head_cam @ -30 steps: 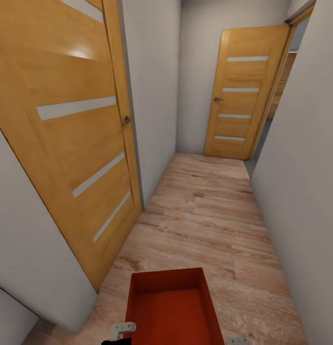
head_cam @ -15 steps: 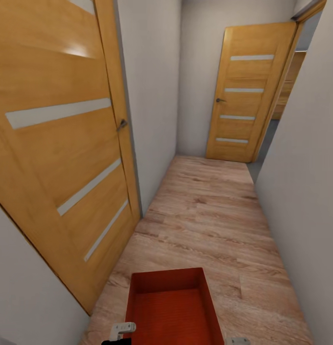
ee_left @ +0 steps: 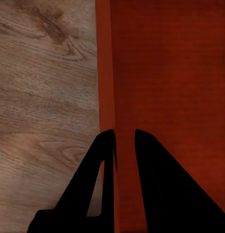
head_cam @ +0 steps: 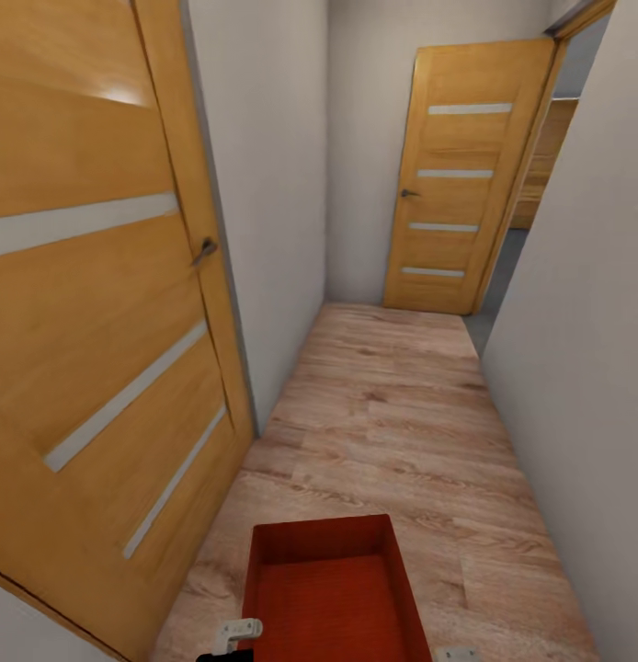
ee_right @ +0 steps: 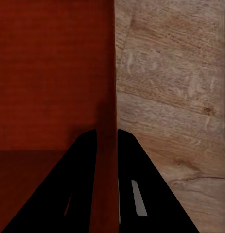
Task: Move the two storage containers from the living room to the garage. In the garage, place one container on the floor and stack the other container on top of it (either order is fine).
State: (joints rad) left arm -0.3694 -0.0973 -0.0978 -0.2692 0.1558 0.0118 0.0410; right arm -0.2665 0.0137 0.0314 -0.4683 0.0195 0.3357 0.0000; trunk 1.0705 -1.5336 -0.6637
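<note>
An orange-red ribbed storage container (head_cam: 333,588) hangs in front of me above the wood plank floor (head_cam: 393,414), open side up. My left gripper (head_cam: 234,633) is shut on its left wall. In the left wrist view the black fingers of that gripper (ee_left: 124,132) pinch the thin wall of the container (ee_left: 170,73). My right gripper (head_cam: 457,655) is shut on the opposite wall. In the right wrist view its fingers (ee_right: 107,131) clamp the rim of the container (ee_right: 54,73). The container looks empty inside.
I am in a narrow hallway with pale walls. A wooden door (head_cam: 98,303) with frosted strips stands close on my left. Another such door (head_cam: 457,184) stands open at the far end. An opening (head_cam: 498,276) with grey floor lies at the far right.
The view has advanced down the hallway and turned a little, so the left door looms larger and nearer. The container stays held the same way in both grippers.
</note>
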